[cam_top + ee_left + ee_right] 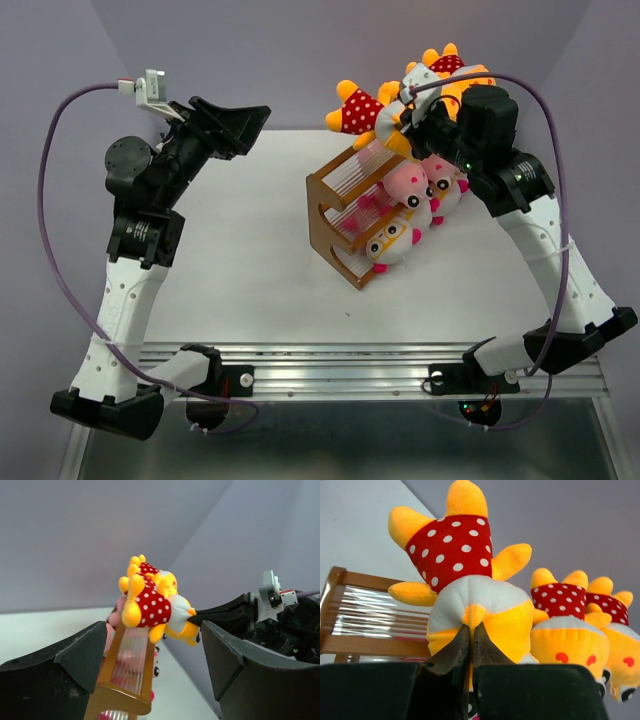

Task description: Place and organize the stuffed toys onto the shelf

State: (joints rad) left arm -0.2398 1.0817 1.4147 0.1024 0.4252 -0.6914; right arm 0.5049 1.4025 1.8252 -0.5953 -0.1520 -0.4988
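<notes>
The orange-brown shelf [338,205] stands at the table's back right, and pink toys [405,182] and a white-faced toy with orange glasses [392,240] rest against its right side. A yellow stuffed toy in red polka dots [358,110] hangs over the shelf's far end. My right gripper [472,630] is shut on a fold of that toy's head [470,595]. Two more yellow toys [562,630] sit just right of it. My left gripper [235,125] is raised far to the left, open and empty, and its wrist view looks across at the shelf [125,675] and the held toy [150,607].
The purple wall rises close behind the shelf and toys. The right arm's forearm [540,230] arches over the table's right side. White tabletop [240,260] lies between the left arm and the shelf. A metal rail [350,365] runs along the near edge.
</notes>
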